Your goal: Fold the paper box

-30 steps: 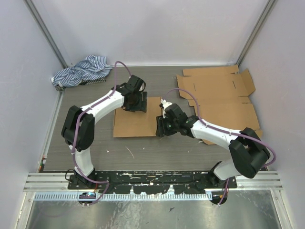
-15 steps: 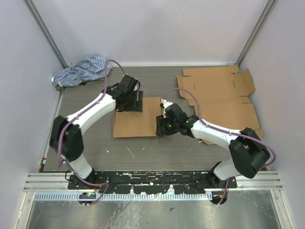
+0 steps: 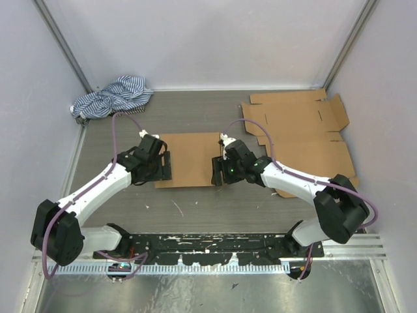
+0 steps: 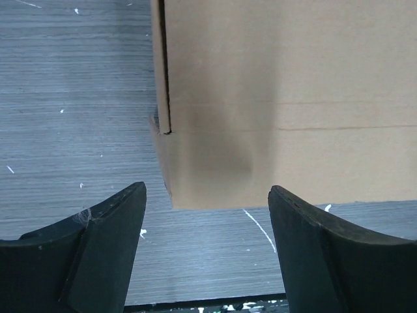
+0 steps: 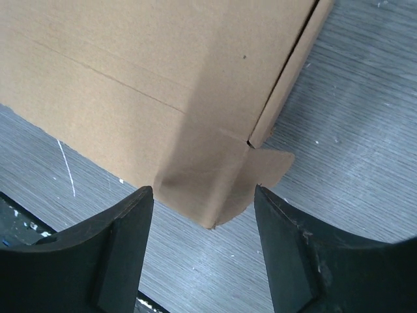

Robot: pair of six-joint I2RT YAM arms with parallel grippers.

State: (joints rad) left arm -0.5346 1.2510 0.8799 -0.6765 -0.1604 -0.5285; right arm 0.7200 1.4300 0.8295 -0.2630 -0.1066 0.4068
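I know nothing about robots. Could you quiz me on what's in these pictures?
1. True or false: the left tool and the right tool are both clamped shut on the flat brown cardboard piece.
2. What lies in the far left corner of the grey table? A) a crumpled blue-and-white striped cloth B) a red cup C) a metal bowl
3. Fill the gap: the stack of unfolded brown cardboard sheets lies on the table's ____ side.
Key: 1 false; 2 A; 3 right.

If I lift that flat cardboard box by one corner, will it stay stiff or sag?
Probably light and fairly stiff: the cardboard box lies flat and thin. It would likely hinge at the crease crossing it. Pushed, it may slide on the smooth table.
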